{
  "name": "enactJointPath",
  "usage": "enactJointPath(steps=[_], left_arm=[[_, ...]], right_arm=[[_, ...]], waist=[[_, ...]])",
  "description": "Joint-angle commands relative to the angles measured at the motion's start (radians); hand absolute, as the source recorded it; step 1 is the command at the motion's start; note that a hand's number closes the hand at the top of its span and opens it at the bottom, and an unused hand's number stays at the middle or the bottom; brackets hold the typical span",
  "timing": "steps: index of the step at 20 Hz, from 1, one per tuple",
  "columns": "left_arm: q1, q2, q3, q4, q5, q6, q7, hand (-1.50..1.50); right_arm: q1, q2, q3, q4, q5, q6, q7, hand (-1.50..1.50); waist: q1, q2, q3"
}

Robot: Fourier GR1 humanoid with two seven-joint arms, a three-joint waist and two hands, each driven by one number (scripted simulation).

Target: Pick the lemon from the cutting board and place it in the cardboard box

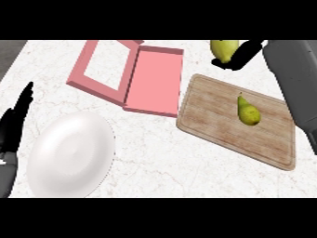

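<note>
**Right hand holds the lemon up beyond the cutting board**

The right hand [243,55] is stretched out at the far right of the counter, its black fingers curled round a yellow lemon [223,49], so the hand is closed on the fruit. The lemon shows at the upper edge of the view, past the far corner of the cutting board [215,116] and off to the right of the cardboard box [154,81]. It is over neither of them. The grey forearm runs down the right side of the view, crossing the board's right-hand corner.

On the wooden board, towards its right side, lies a green-yellow pear [248,112] with its narrow end pointing away from the robot.

The box is pink, lying open and flat on the white marbled counter [188,172] just to the left of the board, its near corner close to the board's left edge. One half is a plain shallow tray, the other a frame through which the counter shows.

Nearer the robot and to the left sits a white plate [71,155]. Beside it, at the left edge, the left hand [13,123] rests with fingers straight and pointing up, holding nothing.
</note>
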Motion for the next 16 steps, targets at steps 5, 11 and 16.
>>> enactJointPath(steps=[5, 11, 16], left_arm=[[0.021, 0.017, 0.009, -0.051, 0.008, -0.028, 0.03, 0.0], [-0.022, -0.007, 0.007, -0.002, -0.015, 0.008, 0.008, 0.0], [0.018, 0.025, 0.022, -0.026, 0.009, -0.041, -0.01, 0.0]], right_arm=[[-0.205, 0.144, -0.048, 0.232, -0.028, 0.012, 0.105, 1.5], [-0.305, 0.261, -0.083, 0.34, -0.047, -0.016, 0.236, 1.5], [-0.315, 0.331, -0.079, 0.388, -0.035, -0.072, 0.251, 1.5]], waist=[[-0.007, -0.005, 0.0], [-0.003, 0.003, -0.001], [0.003, 0.004, -0.002]])
